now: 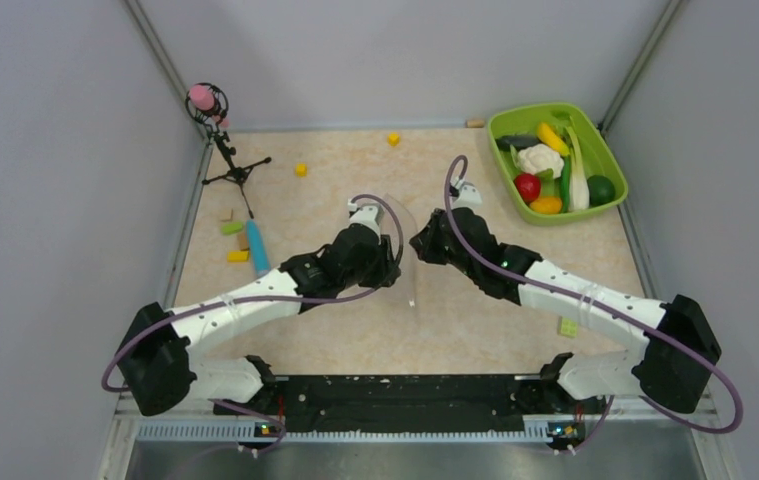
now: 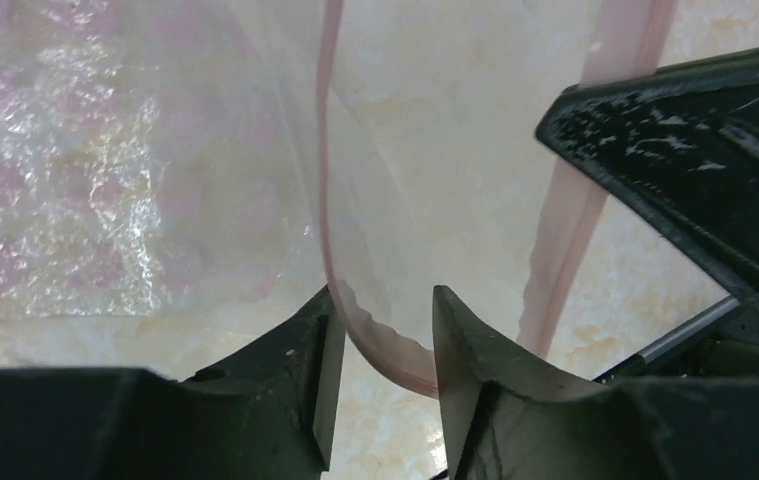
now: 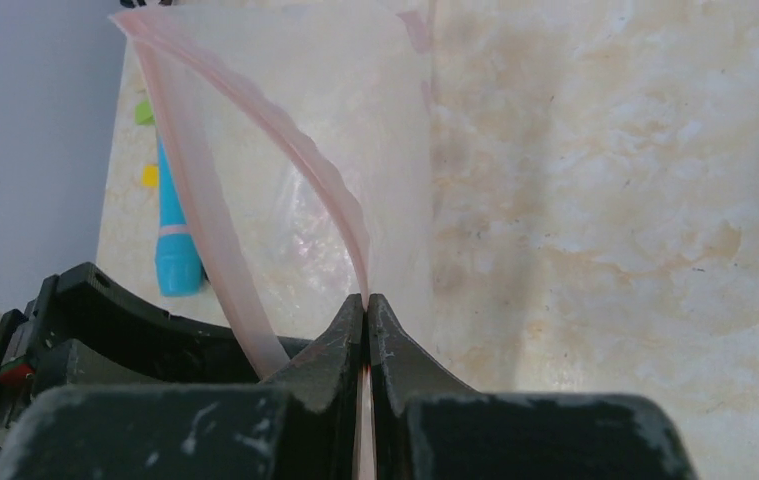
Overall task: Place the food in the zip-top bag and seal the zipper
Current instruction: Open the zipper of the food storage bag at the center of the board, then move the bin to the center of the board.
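- Right tool, above the bench centre, pinches one zipper lip, holding the zip-top bag mouth agape.
- Left tool, spread, straddles the other lip.
- Food sits unbagged, far right corner.

The left arm and right arm: white links, black joints and bases, purple cables, scuffed black pincer fingers

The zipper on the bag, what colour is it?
The zipper is pale pink, clearest in the right wrist view.

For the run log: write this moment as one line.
left tool: open, astride zipper | right tool: shut on zipper | zip-top bag: mouth open | food: in green tray
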You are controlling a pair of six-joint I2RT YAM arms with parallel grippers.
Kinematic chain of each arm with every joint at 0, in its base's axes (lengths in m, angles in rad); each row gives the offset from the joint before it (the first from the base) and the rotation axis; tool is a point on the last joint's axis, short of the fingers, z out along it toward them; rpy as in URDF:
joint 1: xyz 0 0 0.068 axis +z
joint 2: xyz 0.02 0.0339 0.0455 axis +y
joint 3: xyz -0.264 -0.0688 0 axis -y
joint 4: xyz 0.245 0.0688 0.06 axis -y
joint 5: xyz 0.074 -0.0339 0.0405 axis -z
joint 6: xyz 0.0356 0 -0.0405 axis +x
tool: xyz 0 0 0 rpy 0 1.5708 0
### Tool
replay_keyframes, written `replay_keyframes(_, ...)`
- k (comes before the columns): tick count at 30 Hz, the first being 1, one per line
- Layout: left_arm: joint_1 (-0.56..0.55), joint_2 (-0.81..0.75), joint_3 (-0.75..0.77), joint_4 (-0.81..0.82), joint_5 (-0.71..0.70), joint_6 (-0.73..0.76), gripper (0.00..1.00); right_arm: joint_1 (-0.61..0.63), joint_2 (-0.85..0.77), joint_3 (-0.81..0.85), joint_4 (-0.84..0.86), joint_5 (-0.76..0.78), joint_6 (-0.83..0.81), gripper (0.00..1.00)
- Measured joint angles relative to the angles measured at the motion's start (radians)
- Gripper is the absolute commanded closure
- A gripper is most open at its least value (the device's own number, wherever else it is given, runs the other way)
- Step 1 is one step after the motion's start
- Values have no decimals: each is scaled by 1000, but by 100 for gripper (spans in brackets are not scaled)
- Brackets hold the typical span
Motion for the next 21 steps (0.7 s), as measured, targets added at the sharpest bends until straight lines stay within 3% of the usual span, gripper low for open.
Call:
replay_keyframes(2,-6,-1,0,-22,-31,-15,98,0,-2,0,-4,20,6,100)
replay_keyframes(3,-9,-4,0,-35,-54,-20,100,0,-4,0,-8,29,7,100)
replay_keyframes(11,-13,-182,29,-233,-270,-14,100,-51,-57,-11,-68,63,-134,100)
replay_keyframes(16,-23,-296,84,-245,-317,40,100,-82,-61,-27,-64,-13,-268,99)
replay_keyframes(18,-23,-309,89,-245,-312,69,100,-82,-61,-27,-51,-28,-299,88)
replay_keyframes(21,-23,-296,89,-255,-309,111,100,-85,-60,-27,-48,-41,-359,46)
